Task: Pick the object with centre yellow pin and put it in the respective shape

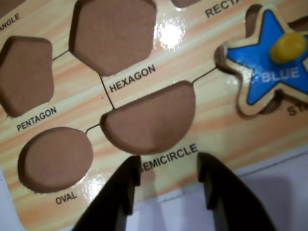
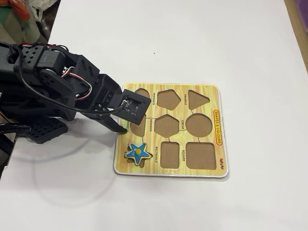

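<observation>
A yellow wood-grain shape-puzzle board [image 2: 211, 166] lies on the white table [image 2: 192, 43], and everything here is easiest to place from it. Black print beside its brown cut-outs reads PENTAGON, HEXAGON, SEMICIRCLE and OVAL in the wrist view; RECTANGLE is cut off there after "RECTA", and one more word in the top left corner shows only its ending, "ANGLE". In the fixed view the labels TRIANGLE, CIRCLE, SQUARE and RECTANGLE run sideways, an orange strip along the board's right edge carries the title SHAPES & COLOURS, and a small logo in the lower right corner is too small to read.

The small flat blue five-pointed wooden star with a pale wood rim and round yellow knob [image 1: 270, 66] bears the white word BLUE. It sits at the board's lower left corner in the fixed view [image 2: 137, 151], over the brown star-shaped cut-out [image 1: 252, 18], twisted out of line with it: brown recess shows past its points and one rim rides up on the board face. Only "ST" of that cut-out's label can be seen in the wrist view, the rest running off the frame.

The black two-finger gripper [image 1: 168, 185] hangs over the board's edge just below the SEMICIRCLE label, jaws parted and holding nothing. In the fixed view the arm's black camera housing [image 2: 132, 107] partly hides the semicircle and oval cut-outs.
</observation>
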Action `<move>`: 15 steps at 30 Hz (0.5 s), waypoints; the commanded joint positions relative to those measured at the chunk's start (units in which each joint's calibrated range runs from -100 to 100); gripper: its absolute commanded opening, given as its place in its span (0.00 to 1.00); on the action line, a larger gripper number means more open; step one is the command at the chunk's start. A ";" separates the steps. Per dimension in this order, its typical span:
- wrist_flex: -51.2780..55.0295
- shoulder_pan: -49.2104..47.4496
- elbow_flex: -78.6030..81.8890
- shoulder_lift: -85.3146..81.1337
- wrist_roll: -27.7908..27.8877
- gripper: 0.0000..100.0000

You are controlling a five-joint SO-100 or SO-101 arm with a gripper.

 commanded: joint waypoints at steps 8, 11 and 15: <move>9.41 -0.42 0.36 0.75 0.31 0.14; 9.41 -0.42 0.36 0.75 0.31 0.14; 9.41 -0.42 0.36 0.75 0.31 0.14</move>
